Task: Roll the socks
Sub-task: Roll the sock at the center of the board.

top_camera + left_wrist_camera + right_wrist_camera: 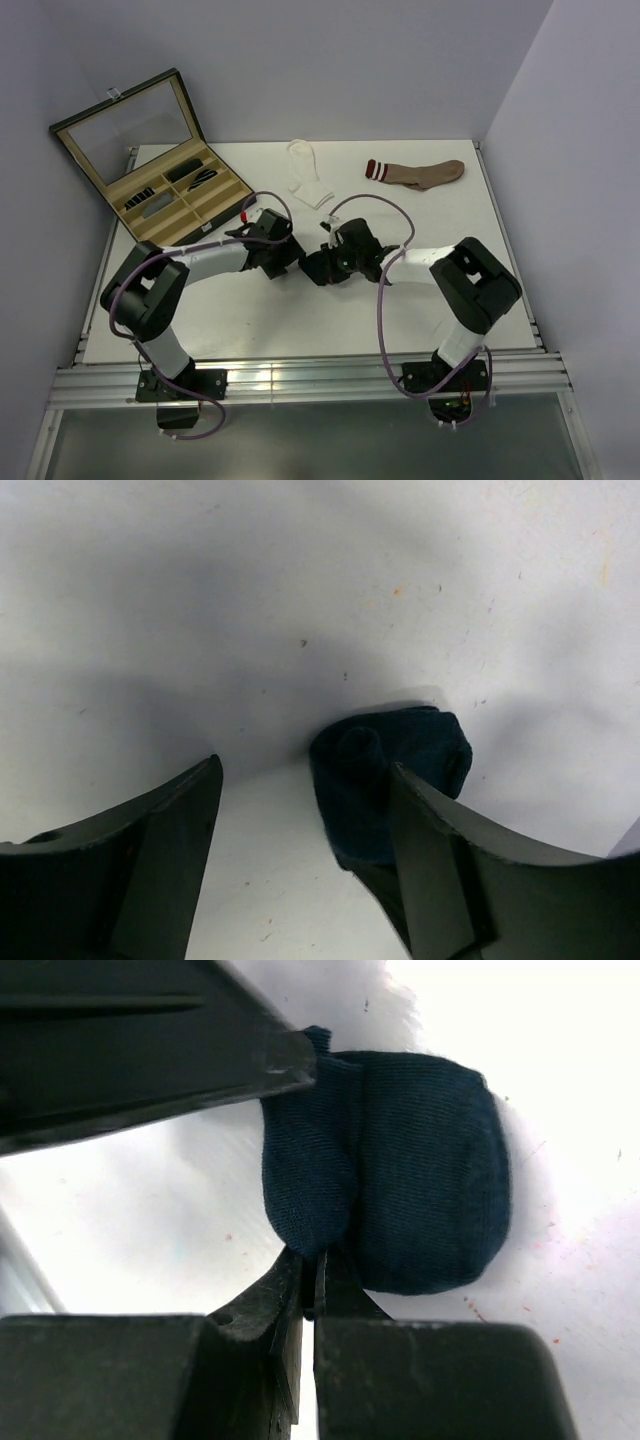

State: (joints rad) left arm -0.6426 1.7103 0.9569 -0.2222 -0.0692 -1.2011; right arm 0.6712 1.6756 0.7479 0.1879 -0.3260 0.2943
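Note:
A navy sock (400, 1190) lies on the white table as a compact roll. My right gripper (310, 1265) is shut, its tips pinching the near edge of the roll at the crease between two folds. My left gripper (305, 770) stands open just beside it; the roll (385, 775) rests against the inner side of its right finger (460, 850), and the left finger (170, 850) is apart from it. From above, both grippers (290, 258) (318, 268) meet at the table's middle and the roll shows between them. A white sock (308, 175) lies flat at the back.
A brown sock with a striped cuff (420, 172) lies flat at the back right. An open display case (170, 190) with a glass lid sits at the back left corner. One finger of the left gripper (150, 1050) crosses the top of the right wrist view.

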